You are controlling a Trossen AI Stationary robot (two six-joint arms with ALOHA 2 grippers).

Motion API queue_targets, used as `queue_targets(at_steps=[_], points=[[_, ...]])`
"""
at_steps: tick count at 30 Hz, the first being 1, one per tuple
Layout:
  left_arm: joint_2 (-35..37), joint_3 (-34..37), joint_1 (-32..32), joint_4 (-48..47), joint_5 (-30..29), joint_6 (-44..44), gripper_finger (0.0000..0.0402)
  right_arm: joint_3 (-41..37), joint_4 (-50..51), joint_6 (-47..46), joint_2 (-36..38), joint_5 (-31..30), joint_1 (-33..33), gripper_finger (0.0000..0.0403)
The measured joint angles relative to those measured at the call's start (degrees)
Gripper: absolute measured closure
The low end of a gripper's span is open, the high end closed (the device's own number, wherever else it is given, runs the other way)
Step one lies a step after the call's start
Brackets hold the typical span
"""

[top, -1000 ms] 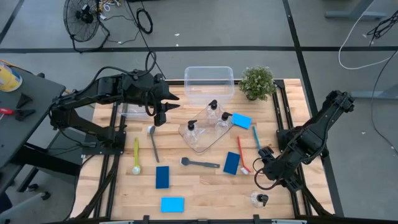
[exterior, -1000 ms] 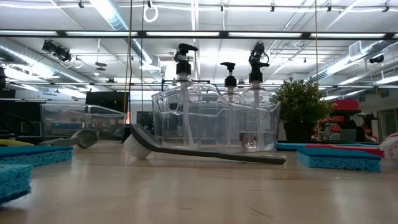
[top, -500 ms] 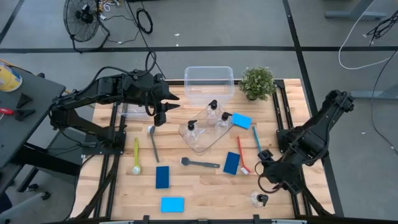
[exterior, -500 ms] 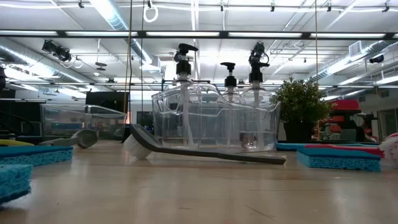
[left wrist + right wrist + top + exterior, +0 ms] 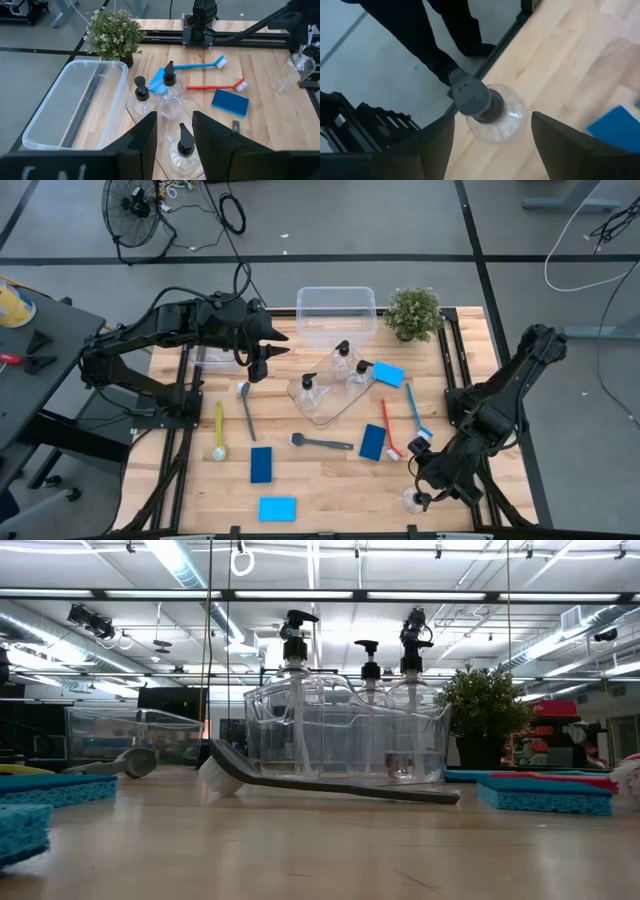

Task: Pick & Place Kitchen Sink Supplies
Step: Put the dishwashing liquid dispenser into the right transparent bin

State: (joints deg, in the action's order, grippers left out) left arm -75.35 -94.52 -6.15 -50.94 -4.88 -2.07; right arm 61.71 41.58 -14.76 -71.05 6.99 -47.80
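A clear bottle with a black pump top (image 5: 415, 500) stands upright at the table's near right corner. My right gripper (image 5: 428, 478) hangs just above it, open. In the right wrist view its fingers (image 5: 493, 122) stand on either side of the bottle (image 5: 492, 112), apart from it. Three more pump bottles (image 5: 330, 375) stand in a clear tray (image 5: 322, 408) mid-table. My left gripper (image 5: 268, 356) waits open, raised over the table's far left part (image 5: 174, 115). Sponges (image 5: 372, 442) and brushes (image 5: 388, 430) lie flat on the wood.
A clear bin (image 5: 336, 315) and a potted plant (image 5: 413, 312) stand at the far edge, and a smaller bin (image 5: 213, 362) sits under the left arm. Grey (image 5: 245, 408), yellow-green (image 5: 219, 430), red (image 5: 322, 443) and blue (image 5: 415, 410) brushes and blue sponges (image 5: 261, 464) are scattered about.
My right gripper has moved toward the table's near edge, from beside the red brush's head to over the bottle at the near right corner. The left arm and the objects have stayed still.
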Motion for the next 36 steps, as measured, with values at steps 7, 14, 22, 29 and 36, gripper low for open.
queue_targets(at_steps=[7, 14, 22, 29, 36], points=[[0.0, 0.0, 0.0, 0.0, 0.0, 0.0, 0.0273, -5.2, -8.8, 0.2, 0.0, 0.2, -0.2, 0.0137], [0.0, 0.0, 0.0, 0.0, 0.0, 0.0, 0.0273, -9.3, -14.9, 0.5, 0.0, -0.4, -0.2, 0.0137], [0.0, 0.0, 0.0, 0.0, -2.0, 0.0, 0.0273, -13.3, -19.3, 0.2, 0.0, 0.0, -0.2, 0.0137], [0.0, 0.0, 0.0, 0.0, -2.2, -0.1, 0.0273, -13.7, -20.6, 0.7, 0.0, 0.0, -0.2, 0.0149], [0.0, 0.0, 0.0, 0.0, -4.5, -0.1, 0.0273, -13.7, -21.2, 0.9, 0.0, 0.4, -0.2, 0.0215]])
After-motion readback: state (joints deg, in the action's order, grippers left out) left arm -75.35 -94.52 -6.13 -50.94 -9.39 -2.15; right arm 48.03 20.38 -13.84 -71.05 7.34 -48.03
